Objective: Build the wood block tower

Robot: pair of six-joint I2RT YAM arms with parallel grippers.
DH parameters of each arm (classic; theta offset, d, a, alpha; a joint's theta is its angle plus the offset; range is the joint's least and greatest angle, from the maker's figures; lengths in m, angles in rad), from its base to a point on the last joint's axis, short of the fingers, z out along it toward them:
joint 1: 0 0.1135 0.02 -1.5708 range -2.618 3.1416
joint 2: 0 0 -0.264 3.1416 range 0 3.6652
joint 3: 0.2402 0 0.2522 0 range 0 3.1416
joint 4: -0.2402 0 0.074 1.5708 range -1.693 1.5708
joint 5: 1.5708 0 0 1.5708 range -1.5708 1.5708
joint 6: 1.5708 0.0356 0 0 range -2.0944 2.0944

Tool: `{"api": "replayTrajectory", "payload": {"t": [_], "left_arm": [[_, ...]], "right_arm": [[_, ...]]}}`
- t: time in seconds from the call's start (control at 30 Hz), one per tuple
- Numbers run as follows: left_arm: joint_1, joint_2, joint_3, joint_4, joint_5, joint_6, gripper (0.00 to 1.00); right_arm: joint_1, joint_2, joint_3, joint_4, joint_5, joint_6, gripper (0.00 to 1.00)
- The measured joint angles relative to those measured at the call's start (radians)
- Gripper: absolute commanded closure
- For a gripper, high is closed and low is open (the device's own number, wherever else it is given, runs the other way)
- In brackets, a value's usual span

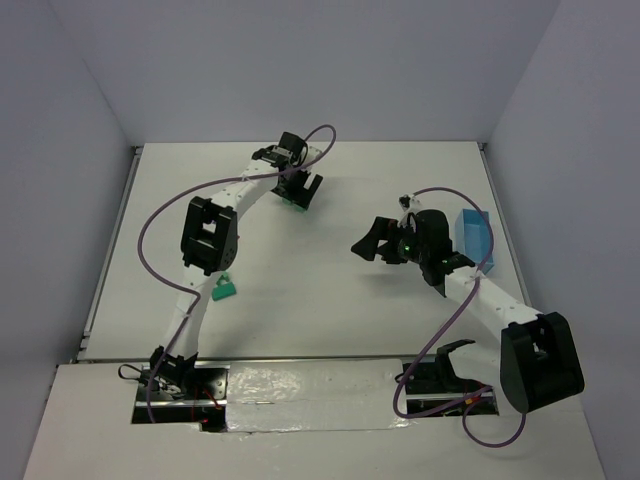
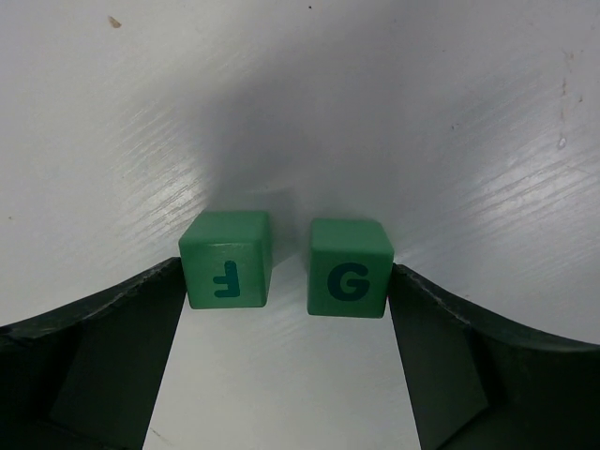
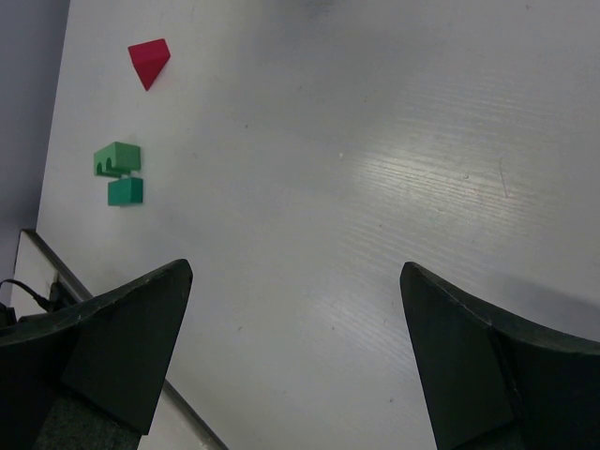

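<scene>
Blocks lie in two groups on the white bench point(image 1: 330, 300), none stacked. At the upper middle of the overhead view the left gripper point(image 2: 286, 281) is spread wide around two green cubes. They stand side by side on the bench with a narrow gap between them. One is the F cube point(image 2: 227, 260), its letter the wrong way round in the wrist view; the other is the G cube point(image 2: 349, 268), its letter upright. A finger stands just beside each cube's outer face; I cannot tell whether it touches.

In the upper left of the right wrist view lies the red wedge point(image 3: 149, 61), its tip pointing down the frame. Below it is a green arch block point(image 3: 117, 157), long side running left to right, with a green brick point(image 3: 125, 191) just under it. The right gripper point(image 3: 295, 281) hangs wide open and empty, near the blue tray point(image 1: 475, 238).
</scene>
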Motion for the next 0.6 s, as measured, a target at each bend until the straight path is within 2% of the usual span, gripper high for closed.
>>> {"api": "replayTrajectory", "payload": {"t": [0.37,0.53,0.6], "left_arm": [[0.0,0.0,0.007,0.002,0.0,0.0,0.01],[0.0,0.0,0.007,0.002,-0.001,0.0,0.05],[0.0,0.0,0.007,0.002,-0.001,-0.001,0.11]], "right_arm": [[0.007,0.013,0.0,-0.001,0.0,0.0,0.0],[0.01,0.014,0.002,0.0,0.0,-0.001,0.0],[0.011,0.014,0.003,0.0,0.0,-0.001,0.0]]}}
